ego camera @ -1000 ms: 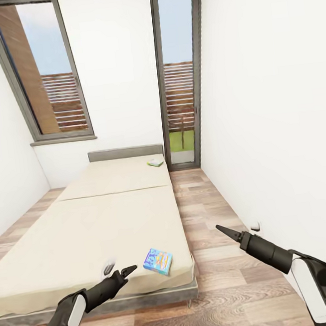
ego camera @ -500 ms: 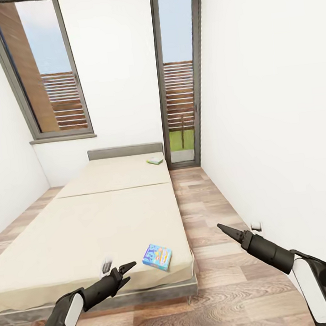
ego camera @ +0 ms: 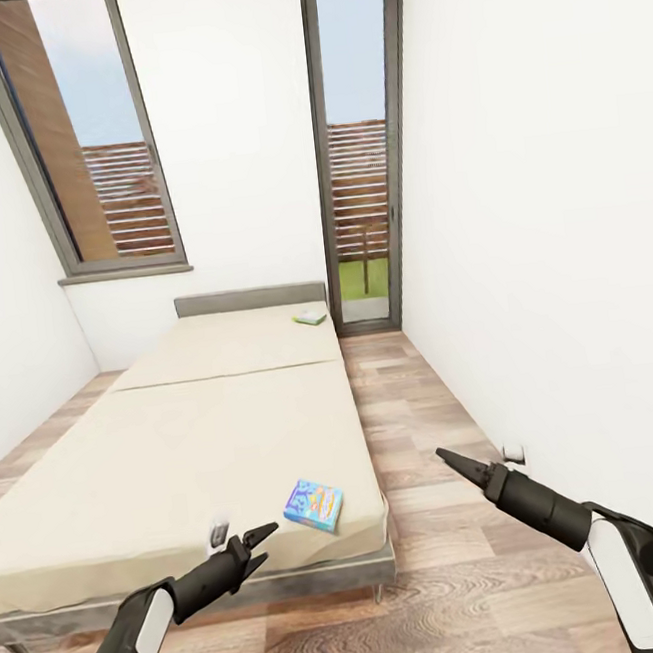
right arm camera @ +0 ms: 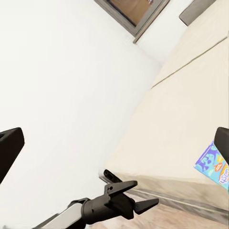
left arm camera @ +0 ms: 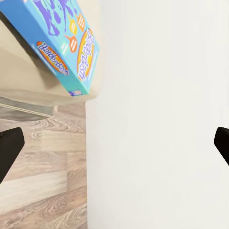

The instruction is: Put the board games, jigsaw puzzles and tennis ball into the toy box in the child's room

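A blue board game [ego camera: 313,505] lies near the front right corner of the cream bed [ego camera: 179,453]. A small pale green-white board game [ego camera: 310,317] rests at the far right by the grey headboard. My left gripper [ego camera: 261,544] hovers open at the bed's front edge, a short way left of the blue box and apart from it. The left wrist view shows that box [left arm camera: 62,43] at the upper left, with nothing between the spread fingers of the left gripper [left arm camera: 114,148]. My right gripper [ego camera: 449,457] hangs over the floor right of the bed. Its wrist view shows the right gripper [right arm camera: 114,143] open, with the blue box [right arm camera: 214,164] and the left gripper [right arm camera: 145,193] beyond.
A strip of wood-plank floor [ego camera: 418,427] runs between the bed and the white right wall. A tall grey-framed glass door [ego camera: 357,152] and a window [ego camera: 81,141] stand behind the headboard [ego camera: 250,299].
The whole picture has shifted slightly upward, so the camera has moved. Both arms keep nearly the same pose and the two boxes lie where they were.
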Tool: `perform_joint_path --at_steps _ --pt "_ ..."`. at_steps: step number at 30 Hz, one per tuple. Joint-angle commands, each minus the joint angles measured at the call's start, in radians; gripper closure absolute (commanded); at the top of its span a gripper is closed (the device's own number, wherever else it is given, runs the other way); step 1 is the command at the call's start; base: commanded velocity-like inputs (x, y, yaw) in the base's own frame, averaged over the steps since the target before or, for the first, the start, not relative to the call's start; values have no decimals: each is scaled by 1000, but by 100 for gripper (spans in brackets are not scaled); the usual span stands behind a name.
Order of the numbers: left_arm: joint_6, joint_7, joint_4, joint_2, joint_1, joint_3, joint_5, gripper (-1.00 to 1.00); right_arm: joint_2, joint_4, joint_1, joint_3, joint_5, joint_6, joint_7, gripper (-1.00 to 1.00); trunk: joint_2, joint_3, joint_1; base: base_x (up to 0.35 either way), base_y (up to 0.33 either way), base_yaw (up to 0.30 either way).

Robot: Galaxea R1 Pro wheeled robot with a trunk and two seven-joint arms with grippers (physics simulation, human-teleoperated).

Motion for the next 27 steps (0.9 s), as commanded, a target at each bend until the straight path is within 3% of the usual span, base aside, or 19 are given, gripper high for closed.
perform_joint_path --at_steps 1,11,27 --pt "6 -3 1 -1 -1 2 5 -100 1 0 -1 -1 -1 4 11 -100 -8 -4 4 0 0 0" --pt "3 -7 1 -27 -1 0 63 -100 9 12 1 -1 0 -5 71 -100 -78 -36 42 0 0 0" --pt "5 -13 1 -17 0 12 72 -100 15 18 1 5 13 -7 70 -100 -169 -76 92 0 0 0"
